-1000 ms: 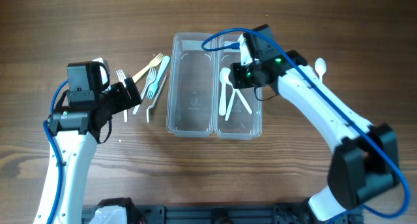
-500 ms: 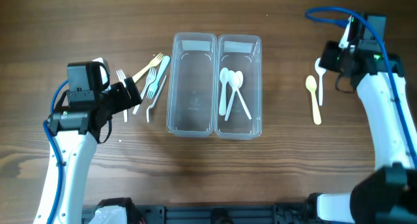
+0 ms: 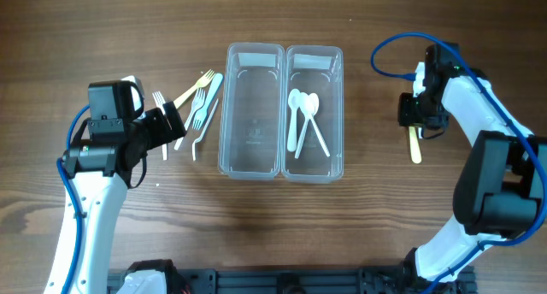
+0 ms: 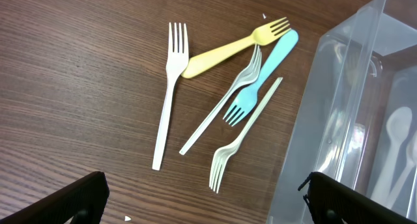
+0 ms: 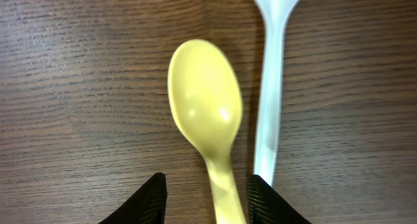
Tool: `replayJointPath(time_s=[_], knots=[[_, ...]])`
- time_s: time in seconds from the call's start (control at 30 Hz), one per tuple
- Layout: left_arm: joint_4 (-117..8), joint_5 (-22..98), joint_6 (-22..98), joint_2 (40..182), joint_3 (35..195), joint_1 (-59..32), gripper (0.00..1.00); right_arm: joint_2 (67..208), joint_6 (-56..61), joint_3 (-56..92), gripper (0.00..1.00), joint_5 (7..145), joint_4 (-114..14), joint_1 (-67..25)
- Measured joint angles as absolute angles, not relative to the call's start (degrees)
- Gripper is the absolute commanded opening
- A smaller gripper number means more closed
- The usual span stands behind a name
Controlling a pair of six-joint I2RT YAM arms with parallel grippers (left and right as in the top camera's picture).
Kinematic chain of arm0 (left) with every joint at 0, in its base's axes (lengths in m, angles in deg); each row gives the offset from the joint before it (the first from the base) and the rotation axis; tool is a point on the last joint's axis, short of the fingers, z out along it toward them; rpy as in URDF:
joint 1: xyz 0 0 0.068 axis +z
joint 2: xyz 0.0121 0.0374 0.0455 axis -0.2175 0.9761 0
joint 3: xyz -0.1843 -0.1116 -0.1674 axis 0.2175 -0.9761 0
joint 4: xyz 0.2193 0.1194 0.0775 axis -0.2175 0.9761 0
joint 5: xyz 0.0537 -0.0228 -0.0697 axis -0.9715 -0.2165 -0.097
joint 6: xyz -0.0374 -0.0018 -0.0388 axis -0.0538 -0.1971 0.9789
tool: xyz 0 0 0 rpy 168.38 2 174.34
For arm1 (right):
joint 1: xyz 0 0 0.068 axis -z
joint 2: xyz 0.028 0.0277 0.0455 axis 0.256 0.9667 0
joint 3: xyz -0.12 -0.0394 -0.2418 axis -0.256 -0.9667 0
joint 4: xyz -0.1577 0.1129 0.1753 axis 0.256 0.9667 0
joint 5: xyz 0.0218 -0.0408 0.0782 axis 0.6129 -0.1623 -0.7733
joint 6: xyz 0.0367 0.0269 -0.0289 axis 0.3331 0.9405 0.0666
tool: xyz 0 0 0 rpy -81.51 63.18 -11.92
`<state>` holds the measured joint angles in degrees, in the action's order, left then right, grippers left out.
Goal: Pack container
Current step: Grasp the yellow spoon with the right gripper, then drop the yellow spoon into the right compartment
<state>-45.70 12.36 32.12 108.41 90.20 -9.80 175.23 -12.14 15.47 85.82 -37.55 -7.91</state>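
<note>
Two clear containers stand side by side mid-table: the left one [image 3: 226, 114] holds nothing, the right one [image 3: 341, 89] holds white spoons [image 3: 301, 114]. Several plastic forks [image 3: 197, 110] lie left of the containers; the left wrist view shows a white fork [image 4: 168, 94], a yellow fork [image 4: 228, 48] and a blue fork [image 4: 264, 71]. My left gripper [image 3: 175, 123] [image 4: 208, 201] is open and empty beside them. My right gripper [image 3: 414, 116] [image 5: 210, 198] is open, its fingers either side of the yellow spoon's [image 5: 203, 100] [image 3: 415, 147] handle. A white spoon [image 5: 273, 87] lies right beside it.
The left container's wall [image 4: 339, 120] fills the right side of the left wrist view. Bare wooden table [image 3: 385, 226] surrounds the spoons on the right and runs along the front.
My right gripper has left the right container, swung out to the right side of the table, then come down over the yellow spoon. The left arm has not moved.
</note>
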Motion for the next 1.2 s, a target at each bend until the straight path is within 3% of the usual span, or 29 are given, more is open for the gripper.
replayJointPath(time_s=[0.3, 0.33, 0.47, 0.53, 0.83, 1.1, 1.2], knots=[[-45.7, 12.36, 32.12, 108.41, 90.2, -9.8, 1.0, 177.46, -12.14, 15.47, 0.38, 85.25, -38.33, -7.91], [-45.7, 12.36, 32.12, 108.41, 90.2, -9.8, 1.0, 178.08, -12.12, 15.47, 0.36, 85.25, -38.35, -7.91], [-45.7, 12.36, 32.12, 108.41, 90.22, -9.8, 1.0, 179.04, -12.12, 15.51, 0.09, 85.16, -38.9, -7.91], [-45.7, 12.36, 32.12, 108.41, 90.22, -9.8, 1.0, 179.04, -11.68, 15.51, 0.04, 84.95, -38.55, -7.89], [-45.7, 12.36, 32.12, 108.41, 90.22, -9.8, 1.0, 175.89, -9.38, 16.63, 0.04, 77.84, -28.67, -8.55], [-45.67, 12.36, 32.12, 108.41, 90.22, -9.8, 1.0, 146.36, -5.1, 20.82, 0.04, 71.18, -33.13, -20.22], [-45.67, 12.36, 32.12, 108.41, 90.22, -9.8, 1.0, 144.55, -3.79, 20.95, 0.04, 70.98, -35.32, -25.58]])
